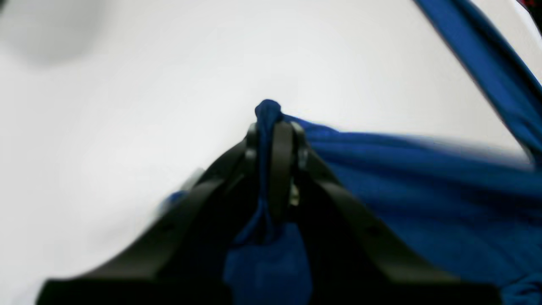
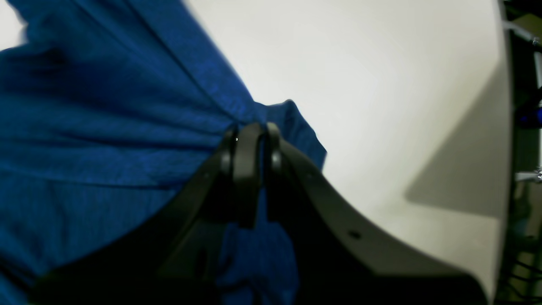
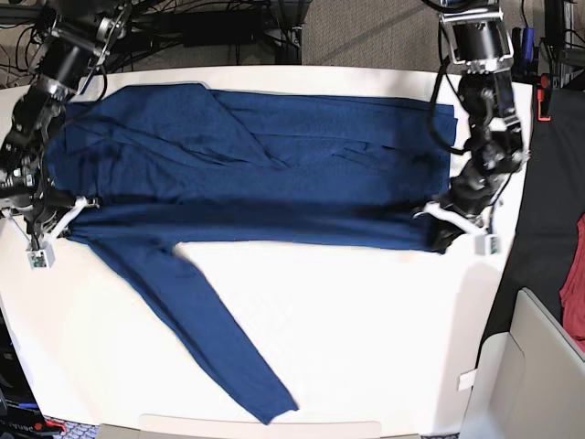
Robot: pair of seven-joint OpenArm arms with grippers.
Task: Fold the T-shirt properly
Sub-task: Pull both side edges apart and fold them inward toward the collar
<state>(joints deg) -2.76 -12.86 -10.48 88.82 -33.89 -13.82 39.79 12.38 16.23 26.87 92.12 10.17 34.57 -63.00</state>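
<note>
Left wrist view: the left gripper [image 1: 274,127] has its black fingers [image 1: 281,161] pinched tight on a bunched fold of the dark blue T-shirt [image 1: 423,199], a small knot of fabric poking out past the tips; the cloth spreads away to the right over the white bench [image 1: 127,106], and a blue strip, likely a sleeve, crosses the upper right corner. Right wrist view: the right gripper [image 2: 252,131] has its fingers [image 2: 245,169] closed together on an edge of the shirt, which fills the left side of the picture, with a small flap sticking out just beyond the tips; bare bench lies to the right. Base view: the shirt lies stretched across the far half of the bench, held at both ends, the left gripper on the picture's right and the right gripper on its left; one long sleeve [image 3: 215,338] trails diagonally toward the near edge.
</note>
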